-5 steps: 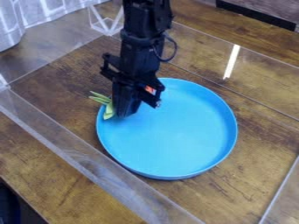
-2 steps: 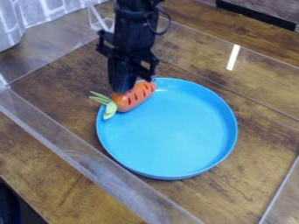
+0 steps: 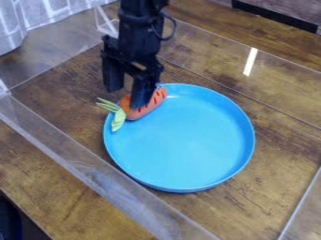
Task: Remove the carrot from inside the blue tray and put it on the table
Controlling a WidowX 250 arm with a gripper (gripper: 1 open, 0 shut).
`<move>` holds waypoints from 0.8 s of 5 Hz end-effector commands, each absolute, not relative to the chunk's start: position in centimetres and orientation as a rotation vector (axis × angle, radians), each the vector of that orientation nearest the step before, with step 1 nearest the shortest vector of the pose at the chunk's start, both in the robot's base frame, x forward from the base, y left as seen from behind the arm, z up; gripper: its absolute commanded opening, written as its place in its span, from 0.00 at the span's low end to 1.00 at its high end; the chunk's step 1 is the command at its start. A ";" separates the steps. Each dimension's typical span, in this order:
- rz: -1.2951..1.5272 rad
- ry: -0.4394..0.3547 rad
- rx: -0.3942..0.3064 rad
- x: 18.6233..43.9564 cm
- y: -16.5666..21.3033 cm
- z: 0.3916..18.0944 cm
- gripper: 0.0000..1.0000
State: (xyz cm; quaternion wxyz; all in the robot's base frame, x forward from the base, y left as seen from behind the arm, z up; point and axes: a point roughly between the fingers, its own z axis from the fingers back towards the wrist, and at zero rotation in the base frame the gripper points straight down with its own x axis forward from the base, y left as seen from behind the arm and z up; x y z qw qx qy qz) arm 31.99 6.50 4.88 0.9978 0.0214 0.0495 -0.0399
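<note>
Here, carrot (image 3: 142,103) straddling blue tray (image 3: 189,145) rim

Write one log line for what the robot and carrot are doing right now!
gripper: open, above carrot | carrot: on left rim of tray, leaves over table | task: not done

carrot (image 3: 142,103) across tray (image 3: 189,141) left rim

One raised camera looks down obliquely, fairly near, at the table (image 3: 51,112)
</note>
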 end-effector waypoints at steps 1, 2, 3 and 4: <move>-0.098 0.042 0.047 32.9 6.8 5.2 1.00; -0.103 0.047 0.051 33.0 7.0 4.8 0.00; -0.108 0.050 0.059 32.9 7.3 5.0 0.00; -0.110 0.052 0.070 32.8 7.7 5.5 0.00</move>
